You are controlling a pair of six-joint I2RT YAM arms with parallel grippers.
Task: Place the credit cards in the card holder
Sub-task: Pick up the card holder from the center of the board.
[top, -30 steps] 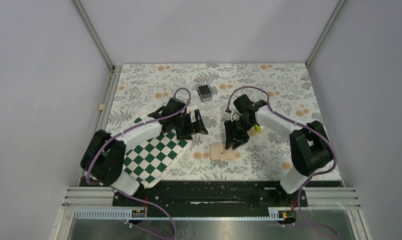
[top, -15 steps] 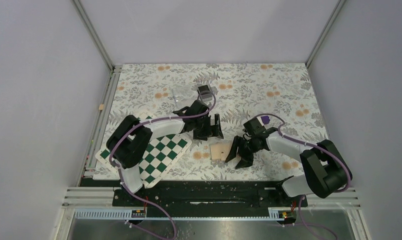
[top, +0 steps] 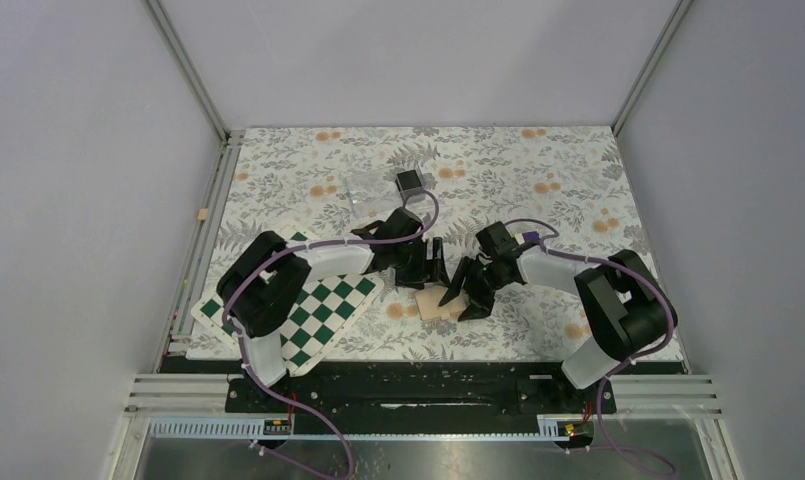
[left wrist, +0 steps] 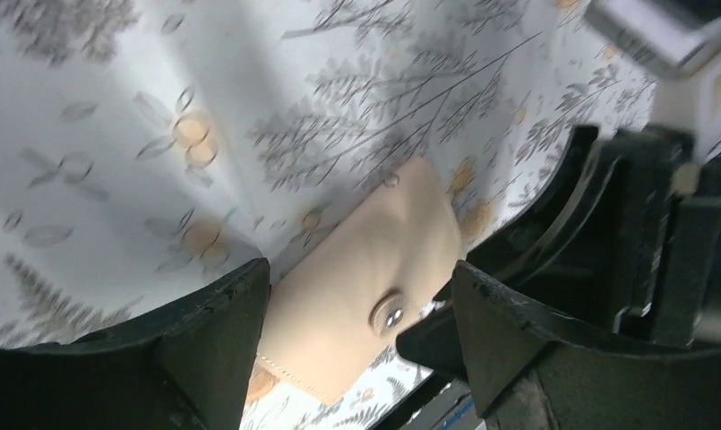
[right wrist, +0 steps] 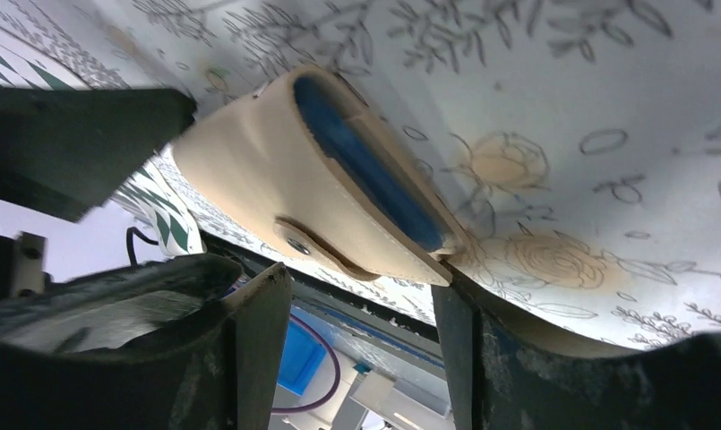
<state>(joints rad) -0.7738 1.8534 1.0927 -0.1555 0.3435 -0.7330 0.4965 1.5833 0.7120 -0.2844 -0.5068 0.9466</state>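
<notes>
The left gripper and right gripper hung with jaws parted, close over the tan card holder, neither one clamped on it.

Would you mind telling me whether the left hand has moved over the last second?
Yes. The left hand has moved right, away from the chequered board and toward the wallet.

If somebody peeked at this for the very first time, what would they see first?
The left gripper and the right gripper meet over a small tan wallet near the front edge of the flowery tablecloth, both with jaws apart. A green-and-white chequered board lies at the near left, partly under the left arm. A little dark box sits farther back.
</notes>
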